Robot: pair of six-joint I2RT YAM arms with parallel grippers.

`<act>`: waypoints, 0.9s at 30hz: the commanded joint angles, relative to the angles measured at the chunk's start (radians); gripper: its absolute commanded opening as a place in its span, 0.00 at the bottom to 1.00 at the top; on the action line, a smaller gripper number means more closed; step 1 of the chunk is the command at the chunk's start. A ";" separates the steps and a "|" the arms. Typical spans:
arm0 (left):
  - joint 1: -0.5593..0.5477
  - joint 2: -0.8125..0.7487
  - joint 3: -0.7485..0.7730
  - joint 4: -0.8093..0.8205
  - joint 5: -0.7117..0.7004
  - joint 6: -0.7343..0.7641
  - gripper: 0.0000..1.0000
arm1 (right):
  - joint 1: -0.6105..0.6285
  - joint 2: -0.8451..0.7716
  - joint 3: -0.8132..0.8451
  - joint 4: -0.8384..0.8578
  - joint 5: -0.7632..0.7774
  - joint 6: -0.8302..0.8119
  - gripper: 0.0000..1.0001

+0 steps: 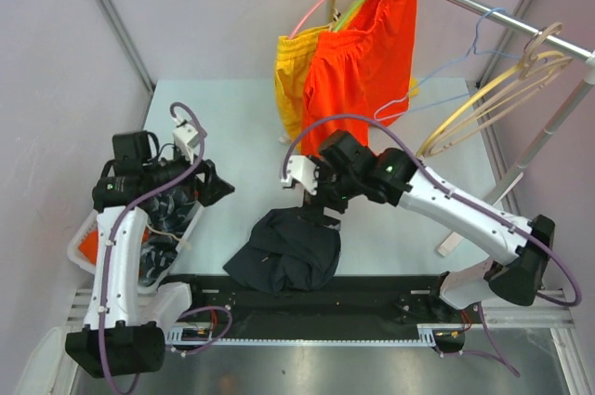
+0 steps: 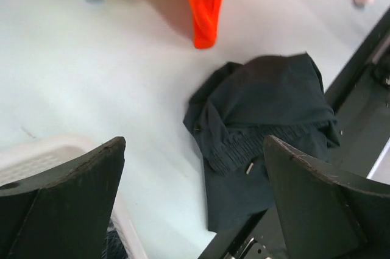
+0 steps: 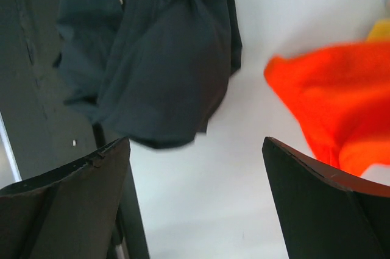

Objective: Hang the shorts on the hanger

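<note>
Now, your left tool (image 2: 194, 142) and right tool (image 3: 195, 143) gape, empty. Those shorts (image 1: 284, 251) look light and floppy; pinch the waistband (image 2: 244, 155).

Top external: high above near edge, looks down over whole table (image 1: 223, 125). Wrist cams: low, close, angled down. All three share dark shorts (image 1: 284, 256) and orange shorts (image 1: 363, 60) hem.
</note>
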 commanded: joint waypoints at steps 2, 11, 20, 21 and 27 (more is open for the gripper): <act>0.079 -0.043 0.066 0.049 0.086 -0.061 0.98 | 0.107 0.100 0.015 0.346 0.041 0.093 0.93; 0.180 -0.072 0.069 0.044 0.120 -0.147 1.00 | 0.185 0.350 0.039 0.535 -0.134 -0.022 1.00; 0.209 -0.045 0.069 0.020 0.140 -0.144 1.00 | 0.205 0.527 0.038 0.624 -0.146 -0.058 1.00; 0.216 -0.048 0.066 0.018 0.140 -0.144 1.00 | 0.207 0.554 0.036 0.630 -0.136 -0.063 1.00; 0.269 -0.049 0.081 -0.005 0.158 -0.130 1.00 | 0.198 0.633 0.035 0.701 -0.073 -0.091 0.98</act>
